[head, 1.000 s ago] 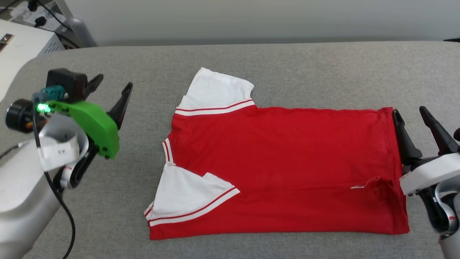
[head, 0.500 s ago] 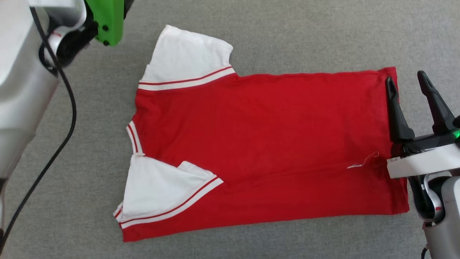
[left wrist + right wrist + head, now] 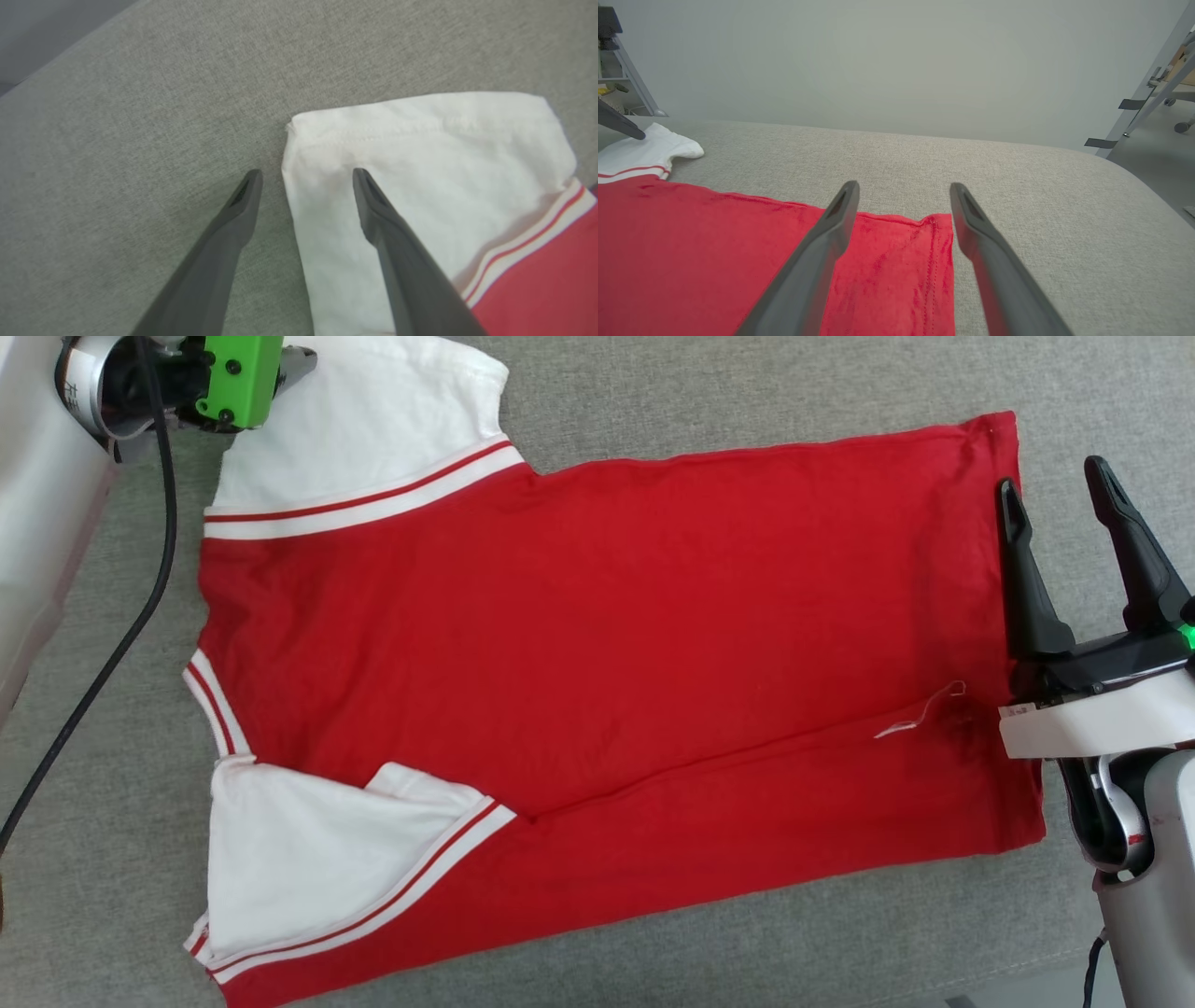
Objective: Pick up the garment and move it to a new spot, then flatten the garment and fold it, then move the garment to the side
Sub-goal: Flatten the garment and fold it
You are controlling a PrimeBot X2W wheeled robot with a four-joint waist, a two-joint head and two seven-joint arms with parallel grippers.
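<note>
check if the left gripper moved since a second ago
Yes. Against the shirt, the left gripper went from beside the collar to the corner of the far sleeve.

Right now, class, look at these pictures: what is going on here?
A two-armed robot is working on a red T-shirt lying on a grey padded surface. Its left tool, open, straddles the edge of the far white sleeve; its right tool, open, is at the far corner of the hem. Nothing is gripped yet.
</note>
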